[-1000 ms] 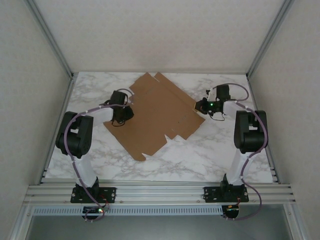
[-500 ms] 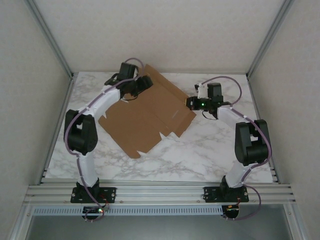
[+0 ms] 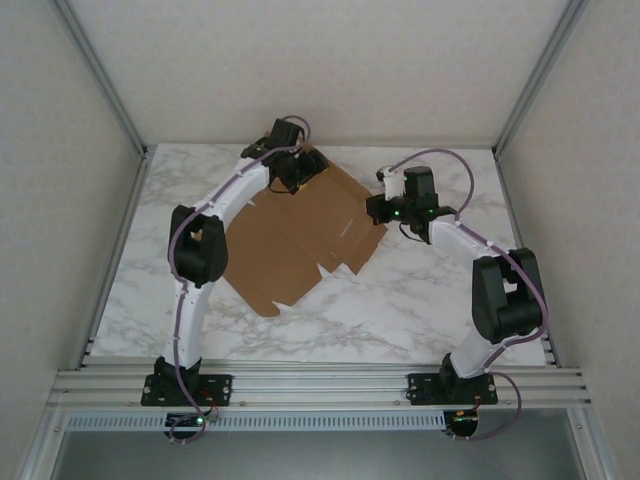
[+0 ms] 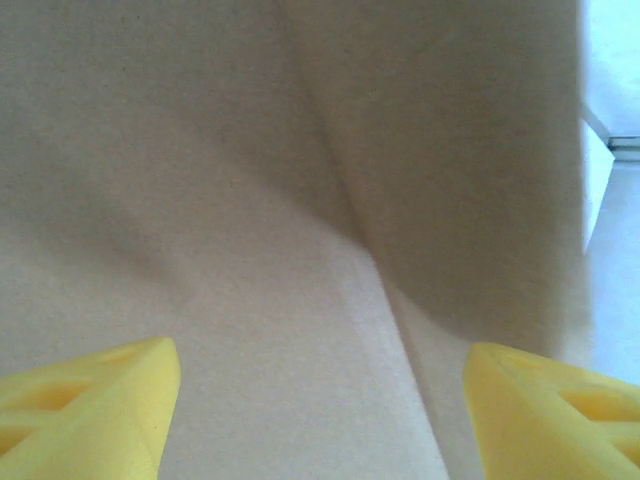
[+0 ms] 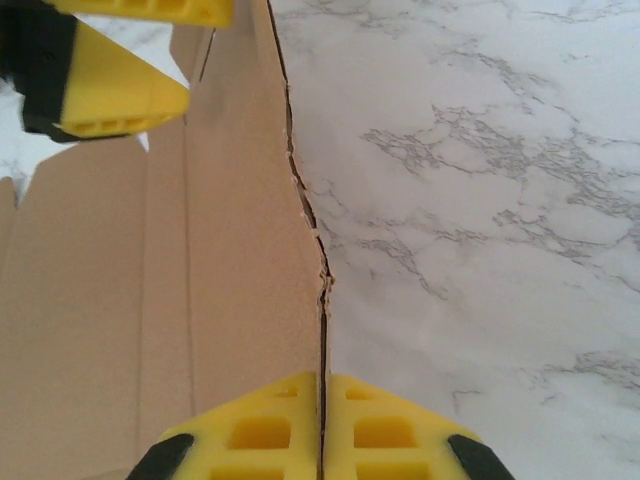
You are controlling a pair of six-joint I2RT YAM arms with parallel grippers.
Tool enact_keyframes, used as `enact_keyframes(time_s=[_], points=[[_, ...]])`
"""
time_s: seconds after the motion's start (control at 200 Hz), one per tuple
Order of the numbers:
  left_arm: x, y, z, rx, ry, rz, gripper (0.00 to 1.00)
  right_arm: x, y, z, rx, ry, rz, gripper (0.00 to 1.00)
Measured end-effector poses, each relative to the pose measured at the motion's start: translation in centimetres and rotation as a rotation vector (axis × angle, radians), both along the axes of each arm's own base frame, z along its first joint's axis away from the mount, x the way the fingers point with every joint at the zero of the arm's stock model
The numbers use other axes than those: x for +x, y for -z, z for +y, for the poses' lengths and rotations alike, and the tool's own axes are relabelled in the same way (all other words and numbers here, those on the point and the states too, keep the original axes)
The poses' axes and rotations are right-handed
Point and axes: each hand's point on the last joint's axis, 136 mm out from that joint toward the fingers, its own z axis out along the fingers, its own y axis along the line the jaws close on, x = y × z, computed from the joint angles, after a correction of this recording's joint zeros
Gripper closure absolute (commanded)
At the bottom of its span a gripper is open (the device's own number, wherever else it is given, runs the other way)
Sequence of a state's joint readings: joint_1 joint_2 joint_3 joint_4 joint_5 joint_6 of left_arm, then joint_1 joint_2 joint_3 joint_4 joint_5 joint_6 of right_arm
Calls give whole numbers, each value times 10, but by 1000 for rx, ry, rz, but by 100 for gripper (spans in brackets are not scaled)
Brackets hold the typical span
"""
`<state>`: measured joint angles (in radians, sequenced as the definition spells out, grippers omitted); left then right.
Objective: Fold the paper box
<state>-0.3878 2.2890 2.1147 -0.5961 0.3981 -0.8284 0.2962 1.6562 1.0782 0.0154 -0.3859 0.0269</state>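
From above, the paper box (image 3: 295,240) is an opened-out brown sheet, its right edge held up off the marble table (image 3: 420,300), turned at an angle, with its notched flaps towards the near side. The left hand (image 3: 293,172) hangs over the sheet's far corner, so nearly all of the cardboard spreads out to the near side of it. The right hand (image 3: 378,208) sits at the sheet's right edge, with the cardboard on its left and bare table on its right. The two hands are near each other across that far right part of the sheet. In the left wrist view, the left hand's two yellow fingers stand wide apart at the bottom corners with nothing between them. The cardboard is close beneath and in front, a crease runs away from the gap, and a strip of pale table shows past the sheet's right edge. In the right wrist view, the right hand's yellow fingers are pressed together at the bottom of the view, pinching the ragged edge of the paper box. That edge runs straight ahead from the seam between them. Cardboard with parallel creases lies left of that line and marble lies right of it. The left hand's spread yellow fingers show ahead and to the left, over the sheet.
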Motion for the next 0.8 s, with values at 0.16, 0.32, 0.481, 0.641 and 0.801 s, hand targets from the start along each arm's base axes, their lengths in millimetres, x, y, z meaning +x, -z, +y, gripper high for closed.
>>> enact_keyframes(time_s=[0.16, 0.32, 0.481, 0.641, 0.801], points=[[1, -8, -4, -13, 4, -13, 35, 1, 2, 0, -35, 1, -19, 100], [-8, -10, -4, -10, 8, -22, 34, 1, 3, 1, -59, 2, -31, 100], [-4, -24, -6, -26, 8, -54, 33, 1, 5, 1, -77, 6, -37, 100], [2, -38, -9, -50, 2, -90, 33, -1, 6, 4, -96, -6, -48, 100], [8, -49, -11, -70, -14, -104, 29, -6, 5, 9, -113, -20, -66, 100]])
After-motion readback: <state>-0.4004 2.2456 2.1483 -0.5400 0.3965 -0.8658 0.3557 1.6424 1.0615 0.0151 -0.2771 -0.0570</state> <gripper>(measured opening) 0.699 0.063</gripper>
